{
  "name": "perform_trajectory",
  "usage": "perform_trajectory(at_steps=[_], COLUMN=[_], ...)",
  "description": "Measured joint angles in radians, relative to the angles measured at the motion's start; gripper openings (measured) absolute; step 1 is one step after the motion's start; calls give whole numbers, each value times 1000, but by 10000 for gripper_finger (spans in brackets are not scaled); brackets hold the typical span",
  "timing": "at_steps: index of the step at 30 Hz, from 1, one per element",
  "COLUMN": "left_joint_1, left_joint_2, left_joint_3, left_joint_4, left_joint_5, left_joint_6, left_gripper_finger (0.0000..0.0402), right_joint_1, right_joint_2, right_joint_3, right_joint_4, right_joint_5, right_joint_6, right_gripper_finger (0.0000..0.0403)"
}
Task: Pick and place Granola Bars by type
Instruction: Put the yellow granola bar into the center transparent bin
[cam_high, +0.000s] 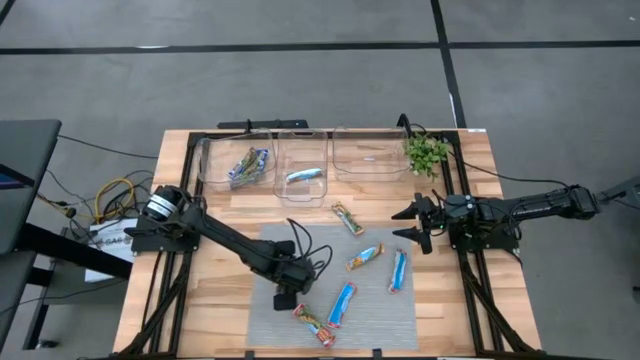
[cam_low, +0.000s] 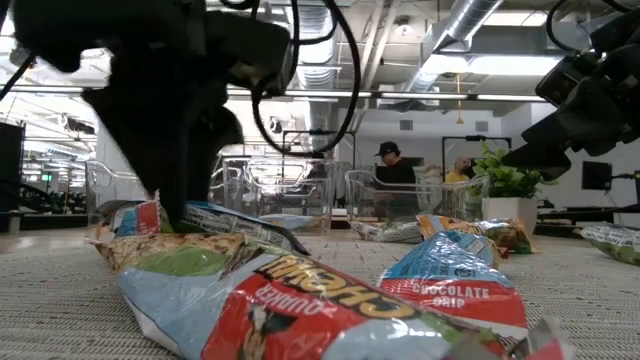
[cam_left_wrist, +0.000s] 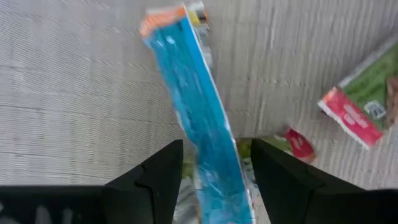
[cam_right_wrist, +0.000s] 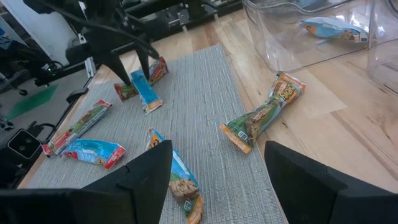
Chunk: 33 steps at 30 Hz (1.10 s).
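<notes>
A wooden surface (cam_high: 210, 300) on a black frame stands on grey floor, and the grey mat (cam_high: 400, 320) at its middle serves as landmark for all else. Beyond the mat's far edge stand three clear bins: the left bin (cam_high: 212, 165) holds multicoloured bars, the middle bin (cam_high: 292, 152) one silver-blue bar, the third bin (cam_high: 352, 155) looks empty; a small green plant (cam_high: 428, 153) sits beside it. The left arm reaches onto the mat's near-left part, its left end effector (cam_high: 285, 296) pointed down with fingers apart, straddling a bright blue bar (cam_left_wrist: 202, 130) that seems partly raised off the weave — whether the pads grip it cannot be told. The right end effector (cam_high: 416, 223) waits off the mat's right edge, fingers apart and empty. Of the loose Granola Bars, a second blue bar (cam_high: 342, 304) and an orange-red bar (cam_high: 314, 325) lie at the mat's near edge, a blue one (cam_high: 398, 270) near its right edge, a silver-blue bar (cam_high: 365, 257) at its centre, and a green-orange bar (cam_high: 348, 218) just off its far edge on bare wood. The risk I judge: the foil is slick and the fingers meet the straddled bar near one end, so it may pivot or slip free on the way to a bin — or the orange-red wrapper (cam_left_wrist: 300, 144) beside the fingers could be snagged along.
</notes>
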Motion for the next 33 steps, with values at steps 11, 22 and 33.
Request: perform_trajectory(at_steps=[11, 22, 33], left_joint_1=[-2, -2, 20], left_joint_2=[0, -2, -42], left_joint_3=[-23, -22, 51], left_joint_4=[21, 97, 226], left_joint_5=[-12, 21, -9], left_joint_6=[0, 5, 5], left_gripper_finger=[161, 44, 35], right_joint_1=[0, 0, 0], right_joint_2=[0, 0, 0], right_joint_3=[0, 0, 0], right_joint_4=[0, 0, 0], right_joint_5=[0, 0, 0], right_joint_6=[0, 0, 0], right_gripper_finger=[249, 249, 249])
